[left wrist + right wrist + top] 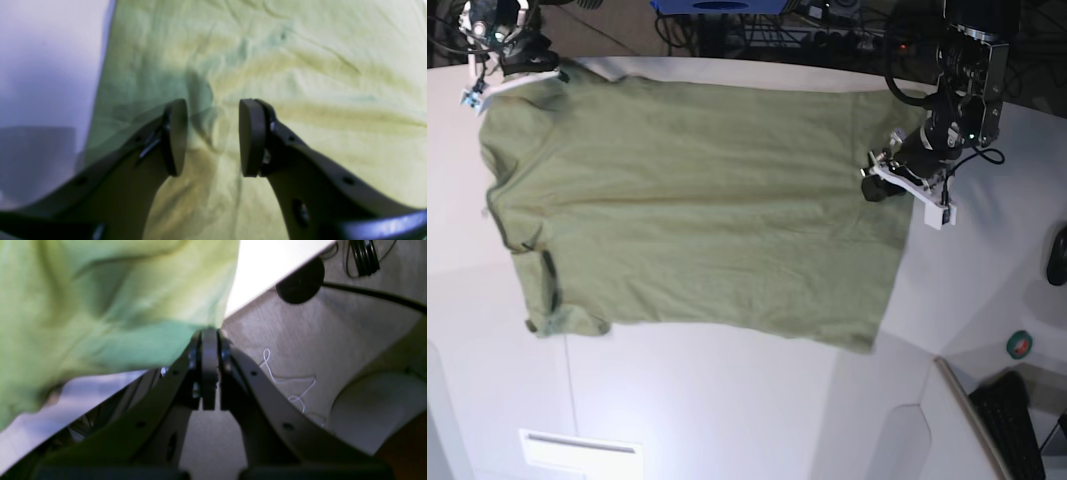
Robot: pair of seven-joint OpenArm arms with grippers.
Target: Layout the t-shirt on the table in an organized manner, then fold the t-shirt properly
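The table (727,420) is taking most of the base view, a large white top, and the t-shirt (697,210) is lying spread flat on its far half, wrinkled, with the neck opening near the left edge of that view and the hem toward the right. The left gripper (213,136) is hovering over the hem side of the shirt; its two pads are standing apart with a clear gap between them, and only green cloth is showing behind the gap, nothing is between them. The right gripper (209,373) is sitting at the far left corner of the table, and its pads are pressing together on an edge of the t-shirt, near the table edge.
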